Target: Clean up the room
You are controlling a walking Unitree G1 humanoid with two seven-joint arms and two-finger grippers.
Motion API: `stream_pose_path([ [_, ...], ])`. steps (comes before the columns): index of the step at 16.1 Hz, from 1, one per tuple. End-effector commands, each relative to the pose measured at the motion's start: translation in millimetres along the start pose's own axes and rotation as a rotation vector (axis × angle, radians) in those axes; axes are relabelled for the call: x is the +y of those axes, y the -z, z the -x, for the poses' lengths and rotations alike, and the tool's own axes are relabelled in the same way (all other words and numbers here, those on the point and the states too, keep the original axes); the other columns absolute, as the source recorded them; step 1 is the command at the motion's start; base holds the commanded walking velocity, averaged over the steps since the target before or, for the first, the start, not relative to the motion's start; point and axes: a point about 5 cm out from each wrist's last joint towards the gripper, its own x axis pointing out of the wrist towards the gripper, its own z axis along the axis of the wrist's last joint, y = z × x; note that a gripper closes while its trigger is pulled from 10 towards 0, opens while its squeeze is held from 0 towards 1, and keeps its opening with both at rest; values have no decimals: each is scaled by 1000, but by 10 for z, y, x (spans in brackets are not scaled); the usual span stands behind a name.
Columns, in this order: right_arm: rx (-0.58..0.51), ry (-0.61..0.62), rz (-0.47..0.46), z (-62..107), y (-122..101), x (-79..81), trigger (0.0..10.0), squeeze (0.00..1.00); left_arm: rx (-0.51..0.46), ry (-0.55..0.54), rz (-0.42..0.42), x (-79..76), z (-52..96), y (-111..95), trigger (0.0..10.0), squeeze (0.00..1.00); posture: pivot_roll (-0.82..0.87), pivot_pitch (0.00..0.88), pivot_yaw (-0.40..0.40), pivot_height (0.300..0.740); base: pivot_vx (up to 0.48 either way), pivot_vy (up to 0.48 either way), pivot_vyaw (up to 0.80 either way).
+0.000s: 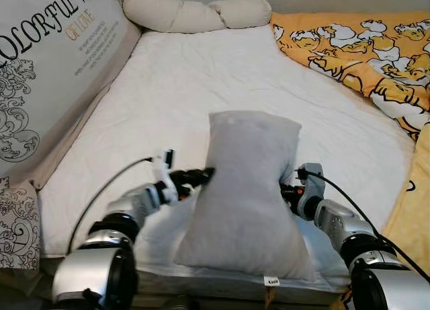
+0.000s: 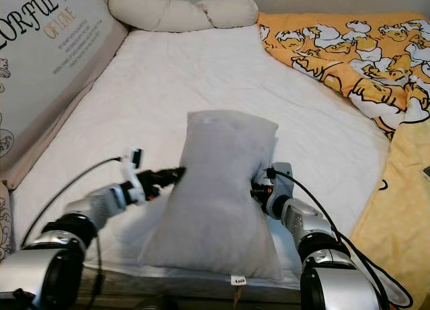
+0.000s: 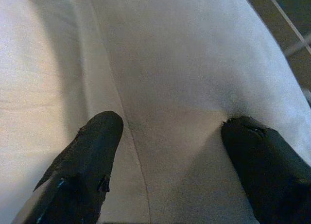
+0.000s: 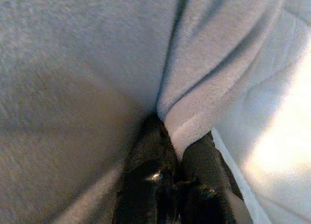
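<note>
Right gripper (image 4: 177,158) pinching, left gripper (image 3: 170,131) spread wide against the grey pillow (image 1: 245,189) at the bed's (image 1: 168,88) near edge, repositioning likely next.

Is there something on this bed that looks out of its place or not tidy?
Yes. The grey pillow stands at the foot of the white mattress, pinched at its right side by the right gripper, the left gripper open against its left side, far from the bolster at the head. The yellow duck blanket lies rumpled along the right side.
</note>
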Motion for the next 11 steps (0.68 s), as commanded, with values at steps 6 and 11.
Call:
stream_pose_path([
  [6, -80, -108, -3, -98, -31, 229, 0, 0, 153, 126, -132, -177, -145, 124, 0, 0, -10, 0, 95, 740, 0, 0, 0],
  [11, -149, -126, -10, -142, -99, 332, 0, 0, 154, 11, -225, -111, -133, 72, 0, 0, -12, 0, 90, 740, 0, 0, 0],
])
